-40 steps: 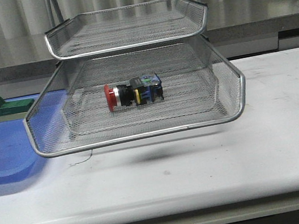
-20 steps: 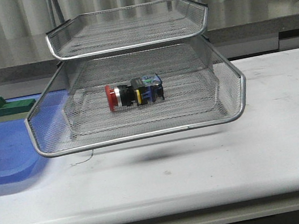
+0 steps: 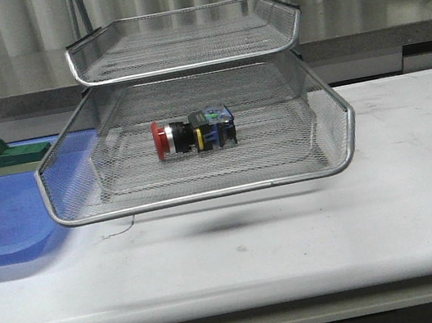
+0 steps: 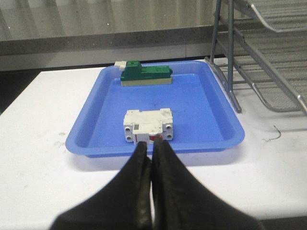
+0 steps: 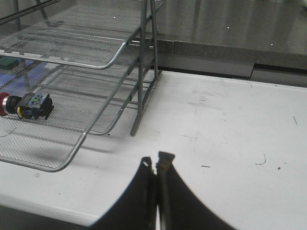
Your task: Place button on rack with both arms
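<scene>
Only the left gripper has shifted since the earlier frame — the silver wire-mesh rack holds the red-headed push-button on its pulled-out tier (lying sideways), while both black grippers — left, right — sit pressed together, empty.

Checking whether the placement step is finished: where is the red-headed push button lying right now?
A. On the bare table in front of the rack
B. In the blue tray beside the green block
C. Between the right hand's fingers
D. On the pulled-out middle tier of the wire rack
D: the push button lies on its side on the mesh of the rack's extended tier, with no hand touching it.
</scene>
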### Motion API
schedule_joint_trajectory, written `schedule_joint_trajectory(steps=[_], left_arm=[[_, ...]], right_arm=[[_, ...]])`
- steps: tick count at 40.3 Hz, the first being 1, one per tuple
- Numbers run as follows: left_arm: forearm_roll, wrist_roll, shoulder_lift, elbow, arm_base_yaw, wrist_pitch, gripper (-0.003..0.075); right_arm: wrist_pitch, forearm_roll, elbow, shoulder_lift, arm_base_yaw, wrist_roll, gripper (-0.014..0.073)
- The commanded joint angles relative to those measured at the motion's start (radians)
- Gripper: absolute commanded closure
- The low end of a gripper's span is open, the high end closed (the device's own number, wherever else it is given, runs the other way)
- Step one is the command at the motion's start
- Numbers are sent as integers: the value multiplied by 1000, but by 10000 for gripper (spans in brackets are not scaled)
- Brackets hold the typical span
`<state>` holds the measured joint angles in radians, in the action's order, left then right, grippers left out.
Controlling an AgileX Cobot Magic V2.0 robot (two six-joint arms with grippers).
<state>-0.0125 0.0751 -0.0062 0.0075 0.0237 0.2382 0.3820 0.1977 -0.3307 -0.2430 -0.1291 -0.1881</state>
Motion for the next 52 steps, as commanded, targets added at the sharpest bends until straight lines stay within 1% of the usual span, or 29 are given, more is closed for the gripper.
schedule_joint_trajectory(steps=[1,4,44,47,52], left_arm=[[-7,-11,-24,6,-1,-111,739],[-7,-11,-24,8,-1,-140,739],[-7,-11,-22,8,-1,-138,739],[-7,-11,-22,8,-1,-138,739],[-7,-11,-22,8,-1,-138,739]], right_arm=[[-80,6,-29,-8,-1,-2,654],[-80,6,-29,-8,-1,-2,654],[-83,3,-29,-8,-1,-3,654],[-109,-9,-12,-3,-1,-3,654],[-234,-12,77,44,26,-3,654]])
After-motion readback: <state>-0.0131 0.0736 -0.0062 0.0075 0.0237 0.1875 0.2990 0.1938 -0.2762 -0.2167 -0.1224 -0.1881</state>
